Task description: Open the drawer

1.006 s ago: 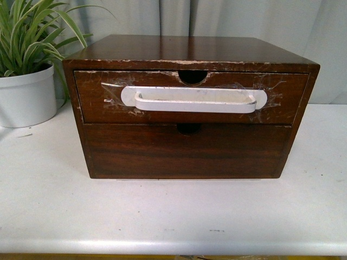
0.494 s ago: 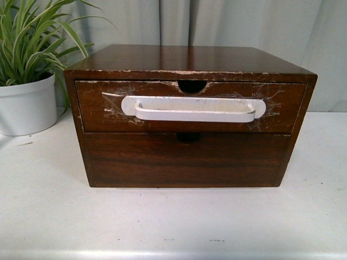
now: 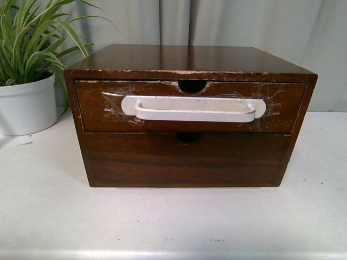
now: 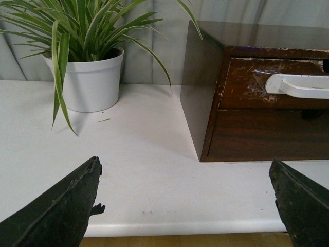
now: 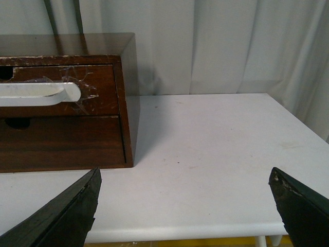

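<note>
A dark brown wooden chest stands on the white table. Its upper drawer (image 3: 92,105) is shut, with a long white bar handle (image 3: 194,109) taped on and a half-round notch in its chipped top edge. The plain lower drawer front (image 3: 190,160) has no handle. Neither gripper shows in the front view. My left gripper (image 4: 185,200) is open and empty, back near the table's front edge, with the drawer (image 4: 241,85) ahead. My right gripper (image 5: 185,203) is open and empty, also near the front edge, with the drawer (image 5: 100,85) ahead.
A white pot with a striped green plant (image 3: 24,105) stands on the table left of the chest; it also shows in the left wrist view (image 4: 90,82). A pale curtain hangs behind. The white table (image 3: 173,222) stretches in front of the chest and to its right (image 5: 221,154).
The front view shifted between one second and half a second ago, so the chest sits lower in the picture. Since then nothing has moved. The drawer stays shut.
</note>
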